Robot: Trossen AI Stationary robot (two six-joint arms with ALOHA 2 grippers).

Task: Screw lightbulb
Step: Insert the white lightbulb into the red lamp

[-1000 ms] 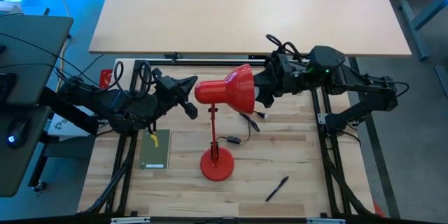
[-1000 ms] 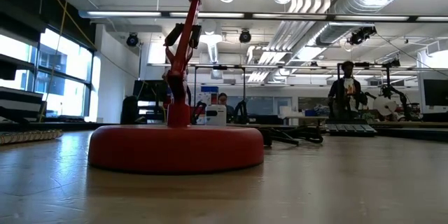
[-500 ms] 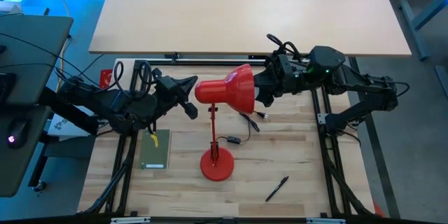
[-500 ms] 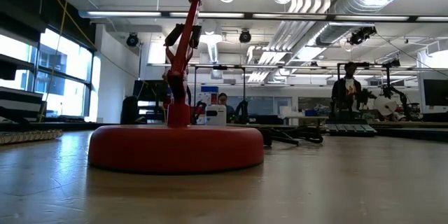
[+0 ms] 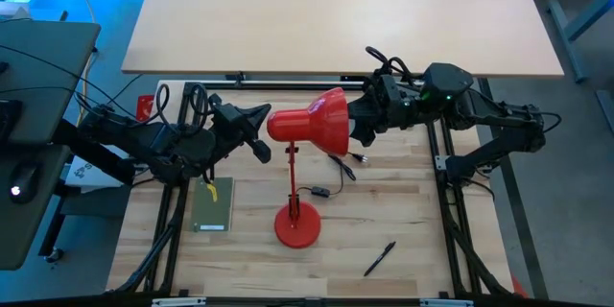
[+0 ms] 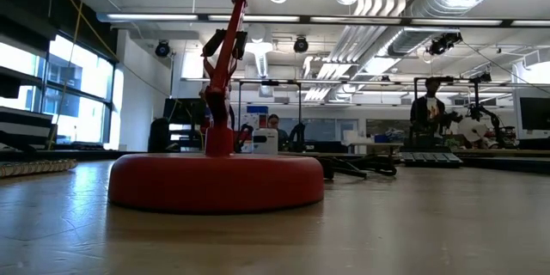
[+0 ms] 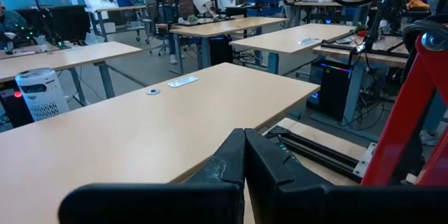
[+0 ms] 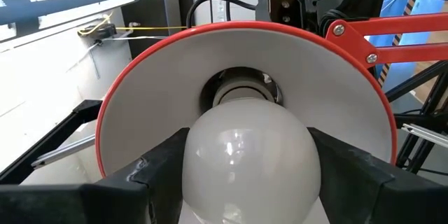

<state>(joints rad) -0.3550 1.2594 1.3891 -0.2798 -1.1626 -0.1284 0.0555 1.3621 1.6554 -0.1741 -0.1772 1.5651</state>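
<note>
The red desk lamp stands on its round base (image 5: 297,226) (image 6: 215,180), and its shade (image 5: 321,123) lies sideways with the mouth toward the table's right. The white lightbulb (image 8: 250,155) sits in the shade's mouth with its narrow base at the socket (image 8: 241,92). My right gripper (image 5: 359,125) (image 8: 250,182) is at the shade's mouth, part open around the bulb. My left gripper (image 5: 261,132) (image 7: 243,159) is shut, just left of the shade's back end, with the lamp's red arm (image 7: 413,105) beside it. My right gripper pinches the bulb's round globe (image 8: 203,164) between its two fingers (image 8: 159,164), one on each side. It comes level from the table's right, pointing into the shade. The bulb is clear of the table, its base toward the socket. My left gripper: I cannot tell whether it touches the shade's back.
A black pen (image 5: 379,259) lies near the front right. A green book (image 5: 213,203) lies at the left. The lamp's cord with its switch (image 5: 321,192) and plug (image 5: 351,161) lies right of the stem. People stand in the room beyond (image 6: 428,107).
</note>
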